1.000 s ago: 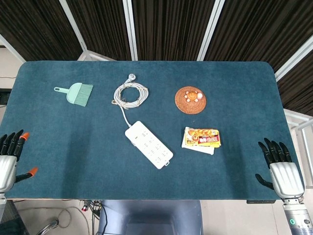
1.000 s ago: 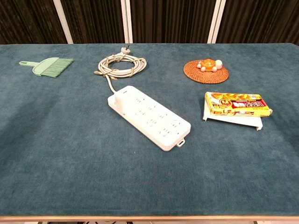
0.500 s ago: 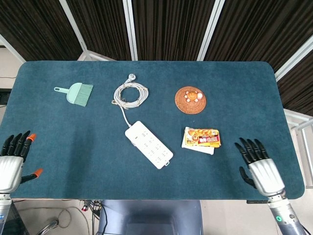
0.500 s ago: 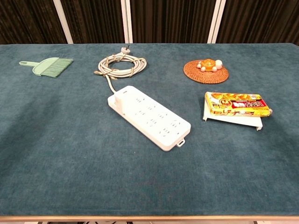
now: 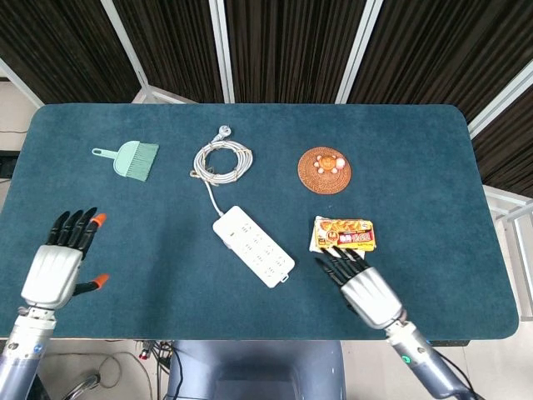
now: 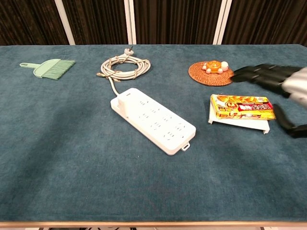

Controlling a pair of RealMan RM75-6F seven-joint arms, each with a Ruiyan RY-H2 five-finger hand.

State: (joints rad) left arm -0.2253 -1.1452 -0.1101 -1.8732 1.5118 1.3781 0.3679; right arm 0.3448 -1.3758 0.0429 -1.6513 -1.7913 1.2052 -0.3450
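Reaching hand: the right hand hovers over the table just in front of the snack packet with its fingers spread and nothing in them (in the chest view it comes in from the right, thumb hanging lower).
Nearest thing: the snack packet lies just beyond the right hand's fingertips; from the head view alone I cannot tell whether they touch its near edge.
Packet axis: its long side runs left to right across the table, so the hand meets it broadside, fingers pointing over its short way.
Packet seat: it rests on a white tray, slightly askew on it.
Other hand: the left hand sits far off at the near left, fingers apart and holding nothing, well away from the packet.
Middle ground: the white power strip lies diagonally to the left of the packet, apart from it.
Far side: the woven coaster sits behind the packet, with the coiled cable and the green brush further left.
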